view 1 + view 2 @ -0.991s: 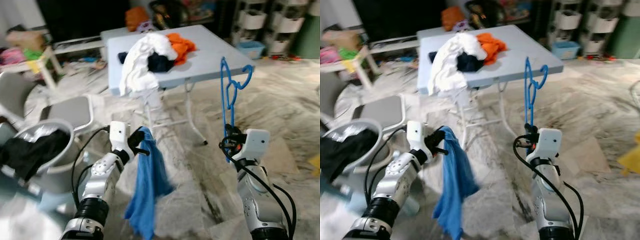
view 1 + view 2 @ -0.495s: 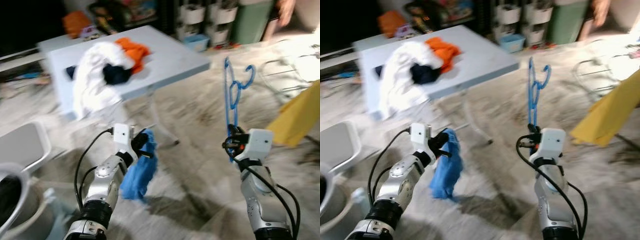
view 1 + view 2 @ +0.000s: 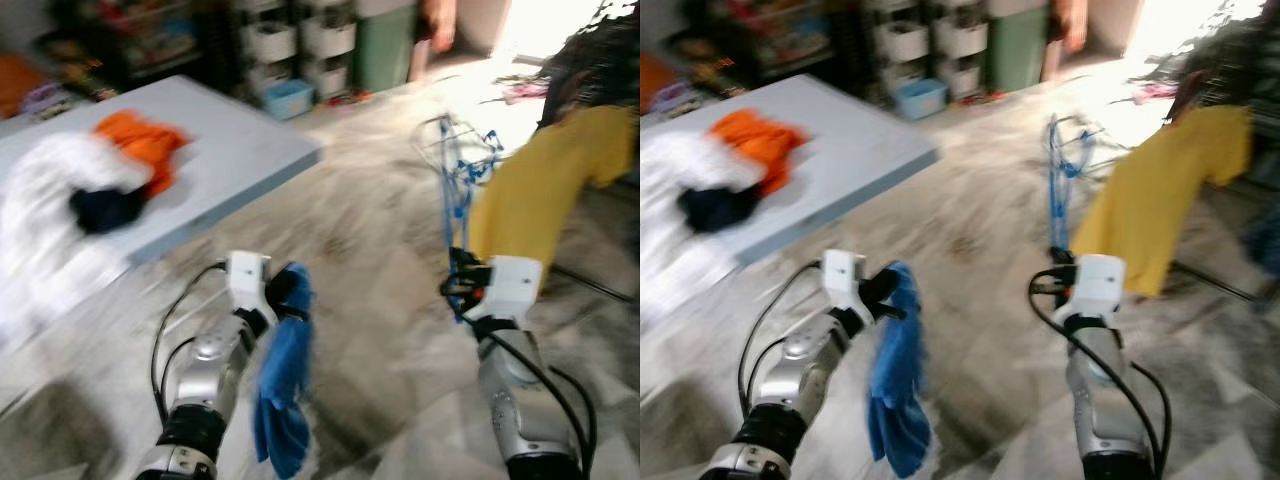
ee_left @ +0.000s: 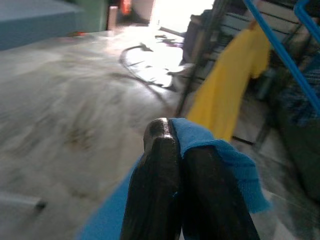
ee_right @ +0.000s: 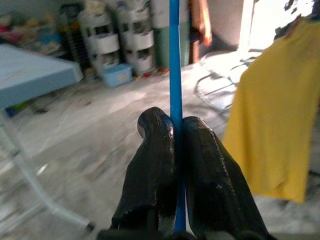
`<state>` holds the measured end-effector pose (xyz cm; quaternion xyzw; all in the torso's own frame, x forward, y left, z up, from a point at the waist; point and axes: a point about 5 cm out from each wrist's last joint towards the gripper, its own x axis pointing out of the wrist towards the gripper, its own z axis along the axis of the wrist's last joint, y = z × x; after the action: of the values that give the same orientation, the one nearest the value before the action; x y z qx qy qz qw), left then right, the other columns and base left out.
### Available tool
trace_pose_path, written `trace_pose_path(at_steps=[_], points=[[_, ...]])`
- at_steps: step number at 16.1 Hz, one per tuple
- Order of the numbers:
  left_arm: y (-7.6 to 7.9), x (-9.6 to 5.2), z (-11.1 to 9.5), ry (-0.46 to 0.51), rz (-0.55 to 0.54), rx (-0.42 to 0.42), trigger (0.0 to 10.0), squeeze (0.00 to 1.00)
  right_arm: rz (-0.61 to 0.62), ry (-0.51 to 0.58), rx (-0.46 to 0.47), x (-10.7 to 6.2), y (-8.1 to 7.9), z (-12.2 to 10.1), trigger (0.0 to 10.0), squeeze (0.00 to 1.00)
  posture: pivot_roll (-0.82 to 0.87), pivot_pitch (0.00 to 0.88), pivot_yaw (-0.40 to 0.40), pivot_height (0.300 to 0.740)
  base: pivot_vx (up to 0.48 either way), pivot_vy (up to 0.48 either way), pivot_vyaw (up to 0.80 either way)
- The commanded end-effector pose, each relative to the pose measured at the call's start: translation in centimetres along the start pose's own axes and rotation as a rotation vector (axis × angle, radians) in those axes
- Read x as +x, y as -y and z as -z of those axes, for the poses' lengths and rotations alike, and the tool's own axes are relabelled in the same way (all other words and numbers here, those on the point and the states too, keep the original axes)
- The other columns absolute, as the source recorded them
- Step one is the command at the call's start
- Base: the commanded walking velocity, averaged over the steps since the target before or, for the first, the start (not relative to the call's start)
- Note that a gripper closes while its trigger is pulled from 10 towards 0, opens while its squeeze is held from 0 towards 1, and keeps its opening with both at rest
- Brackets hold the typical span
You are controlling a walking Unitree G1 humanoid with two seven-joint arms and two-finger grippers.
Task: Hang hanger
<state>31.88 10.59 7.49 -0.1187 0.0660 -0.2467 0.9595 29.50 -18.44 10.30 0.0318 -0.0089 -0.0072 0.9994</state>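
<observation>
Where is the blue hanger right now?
The blue hanger stands upright, pinched in the right gripper on the robot's right side, just in front of the hanging yellow shirt.

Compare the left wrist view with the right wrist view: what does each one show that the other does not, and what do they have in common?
The left wrist view alone shows the left claw shut on the blue cloth.

The right wrist view alone shows the right claw shut on the thin bar of the blue hanger, with the light blue table and white storage drawers behind it.

Both show the hanging yellow garment and the marbled floor.
</observation>
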Motion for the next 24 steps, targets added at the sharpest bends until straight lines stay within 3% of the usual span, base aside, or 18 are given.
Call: trace_pose_path(at_steps=[1, 7, 11, 13, 18, 24], points=[[-1.0, -0.2, -0.8, 0.023, -0.027, 0.032, 10.0, 0.0, -0.036, 0.007, 0.008, 0.3, -1.1, -0.2, 10.0, 0.0, -0.28, 0.0, 0.021, 0.74, 0.42, 0.0, -0.8], [-1.6, -0.6, -0.3, 0.018, -0.079, 0.007, 10.0, 0.0, -0.067, -0.027, -0.007, 0.1, -1.4, 0.6, 10.0, 0.0, -0.27, 0.0, -0.007, 0.74, 0.422, 0.0, -0.8], [-2.7, -0.3, 0.0, -0.057, -0.224, 0.042, 10.0, 0.0, -0.074, -0.035, -0.013, 0.2, -1.3, 0.6, 10.0, 0.0, -0.27, 0.0, -0.016, 0.74, 0.096, 0.0, -0.2], [-2.4, -0.2, 0.3, -0.063, -0.195, -0.006, 10.0, 0.0, -0.072, -0.04, -0.014, 0.1, -1.2, 0.8, 10.0, 0.0, -0.27, 0.0, -0.015, 0.74, 0.0, 0.0, 0.0], [-2.4, 0.1, 0.0, -0.083, -0.16, -0.01, 10.0, 0.0, -0.063, -0.06, 0.007, 0.1, -1.9, 1.4, 10.0, 0.0, -0.27, 0.0, 0.005, 0.74, 0.0, 0.117, -0.48], [-2.4, 0.1, -0.1, -0.092, -0.143, 0.042, 10.0, 0.0, -0.049, -0.051, 0.01, 0.1, -1.7, 1.4, 10.0, 0.0, -0.27, 0.0, 0.016, 0.74, 0.0, 0.366, -0.8]])
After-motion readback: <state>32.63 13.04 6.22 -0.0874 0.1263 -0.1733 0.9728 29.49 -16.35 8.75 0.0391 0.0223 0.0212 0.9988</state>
